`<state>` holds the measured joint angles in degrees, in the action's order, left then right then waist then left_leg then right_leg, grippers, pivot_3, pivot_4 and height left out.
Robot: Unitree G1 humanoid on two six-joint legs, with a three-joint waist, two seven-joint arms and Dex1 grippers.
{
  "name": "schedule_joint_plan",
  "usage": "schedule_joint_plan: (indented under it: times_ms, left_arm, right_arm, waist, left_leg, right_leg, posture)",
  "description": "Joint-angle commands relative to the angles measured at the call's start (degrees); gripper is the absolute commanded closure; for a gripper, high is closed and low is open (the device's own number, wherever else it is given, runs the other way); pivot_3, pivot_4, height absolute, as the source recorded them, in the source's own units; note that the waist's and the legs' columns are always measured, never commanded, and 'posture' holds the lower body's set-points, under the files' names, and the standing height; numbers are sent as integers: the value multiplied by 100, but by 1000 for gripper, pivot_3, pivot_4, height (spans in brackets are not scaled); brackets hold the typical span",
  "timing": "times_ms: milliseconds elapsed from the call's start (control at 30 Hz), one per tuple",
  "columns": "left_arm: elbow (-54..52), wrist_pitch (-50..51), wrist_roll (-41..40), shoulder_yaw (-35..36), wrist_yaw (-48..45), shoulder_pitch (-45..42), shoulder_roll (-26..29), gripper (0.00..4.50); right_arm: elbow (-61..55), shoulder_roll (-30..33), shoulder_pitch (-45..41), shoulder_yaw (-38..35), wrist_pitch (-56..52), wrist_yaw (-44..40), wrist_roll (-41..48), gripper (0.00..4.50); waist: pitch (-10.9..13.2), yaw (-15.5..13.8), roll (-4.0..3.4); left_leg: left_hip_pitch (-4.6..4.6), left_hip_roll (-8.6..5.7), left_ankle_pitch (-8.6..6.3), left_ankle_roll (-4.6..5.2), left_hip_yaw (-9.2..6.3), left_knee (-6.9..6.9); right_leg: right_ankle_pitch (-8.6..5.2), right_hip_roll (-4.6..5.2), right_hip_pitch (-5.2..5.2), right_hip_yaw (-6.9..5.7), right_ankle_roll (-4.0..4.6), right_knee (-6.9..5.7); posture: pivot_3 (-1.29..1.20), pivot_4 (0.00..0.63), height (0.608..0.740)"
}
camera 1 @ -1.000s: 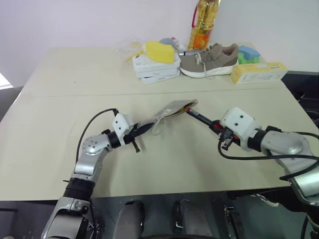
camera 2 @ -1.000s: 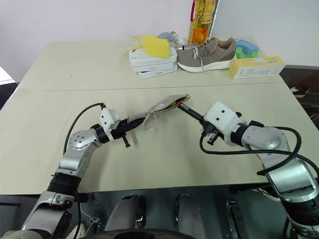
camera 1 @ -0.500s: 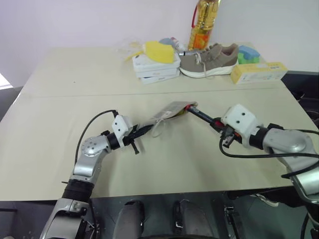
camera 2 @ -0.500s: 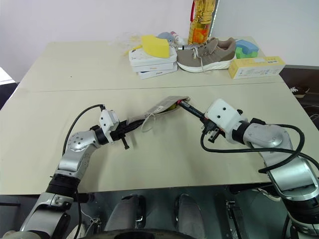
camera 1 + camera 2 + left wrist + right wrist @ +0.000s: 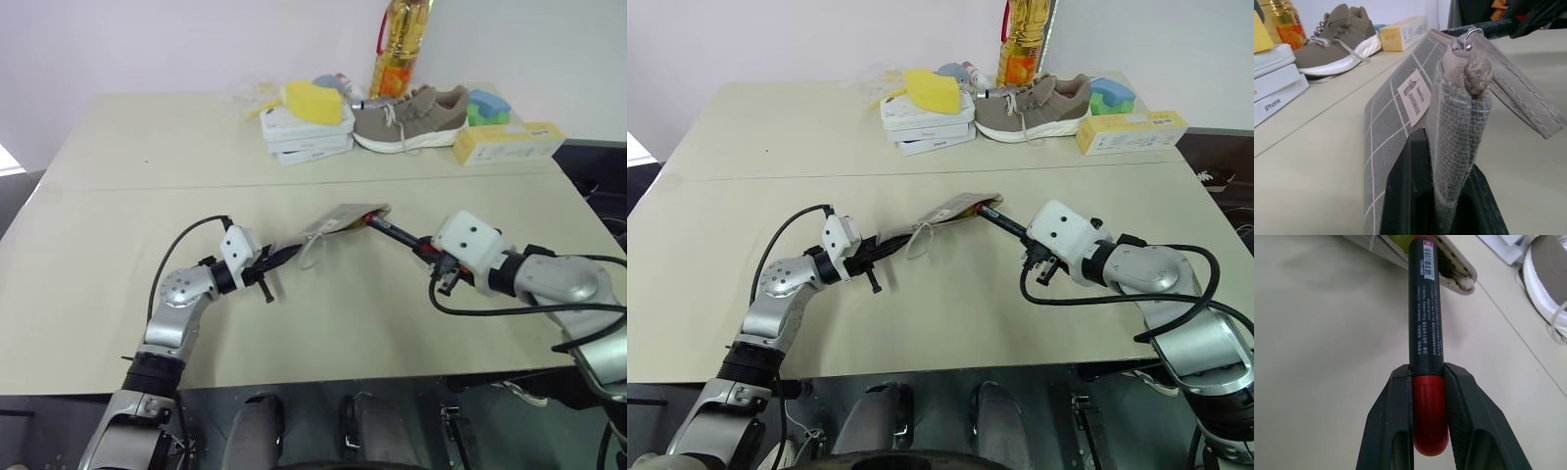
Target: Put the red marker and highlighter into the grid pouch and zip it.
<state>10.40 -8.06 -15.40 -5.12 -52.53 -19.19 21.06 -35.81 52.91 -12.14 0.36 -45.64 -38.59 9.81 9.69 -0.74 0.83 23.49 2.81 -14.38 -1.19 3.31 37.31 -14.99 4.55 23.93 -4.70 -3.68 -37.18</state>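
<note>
My left gripper (image 5: pixel 1442 205) pinches the woven grey grid pouch (image 5: pixel 328 223) mid-frame; my right gripper (image 5: pixel 1429 423) clamps the glossy black red marker (image 5: pixel 1425 308), tip at its mouth, above the matte beige table (image 5: pixel 147 196).

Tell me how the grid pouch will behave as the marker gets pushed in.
The pouch is probably floppy: it is thin fabric, held at one end by the left claw, and its flap droops. It looks light, so the marker in the right claw may push it aside or fold it rather than slide in.
</note>
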Motion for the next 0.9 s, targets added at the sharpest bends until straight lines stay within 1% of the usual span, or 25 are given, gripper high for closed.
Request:
schedule_joint_plan:
  times_ms: [33, 267, 433, 567, 767, 900]
  left_arm:
    - [-250, -62, -2, -6, -69, -85, 35, 4500]
    - [-193, -139, 102, -67, -145, -73, 79, 4500]
    - [-151, -280, 160, -137, -295, -72, 106, 4500]
    - [-209, -341, 143, -168, -477, -28, 148, 4500]
    - [-277, -355, 130, -99, -571, 28, 217, 4500]
    - [-404, -361, 160, -196, -688, 64, 279, 4500]
  right_arm:
    - [-249, 146, -119, 120, 149, -95, -115, 4141]
    - [-585, 369, -314, 287, 292, -469, -59, 4141]
    - [-467, 696, -531, 772, 624, -730, -465, 4141]
    - [-305, 584, -804, 1073, 715, -782, -676, 4141]
    - [-251, 474, -952, 1182, 705, -846, -831, 4141]
    - [-237, 491, -1079, 1373, 802, -928, -1047, 4141]
  waist:
    - [0, 1, 0]
    - [0, 0, 0]
    - [0, 6, 0]
    - [0, 5, 0]
    - [0, 2, 0]
    - [0, 9, 0]
  left_leg:
    - [0, 0, 0, 0, 0, 0]
    - [0, 0, 0, 0, -4, 0]
    - [0, 0, 0, 0, -3, 2]
    - [0, 0, 0, 0, -2, 2]
    - [0, 1, 0, 0, -2, 2]
    - [0, 1, 0, 0, -2, 2]
  right_leg:
    - [0, 0, 0, 0, 0, 0]
    - [0, 0, 0, 0, 0, 0]
    - [0, 0, 0, 0, 0, 1]
    - [0, 0, 1, 0, 1, 0]
    - [0, 1, 0, 0, 1, 0]
    - [0, 1, 0, 0, 1, 0]
  posture:
    - [0, 150, 740]
    - [0, 150, 740]
    - [0, 150, 740]
    - [0, 150, 740]
    - [0, 150, 740]
    - [0, 150, 740]
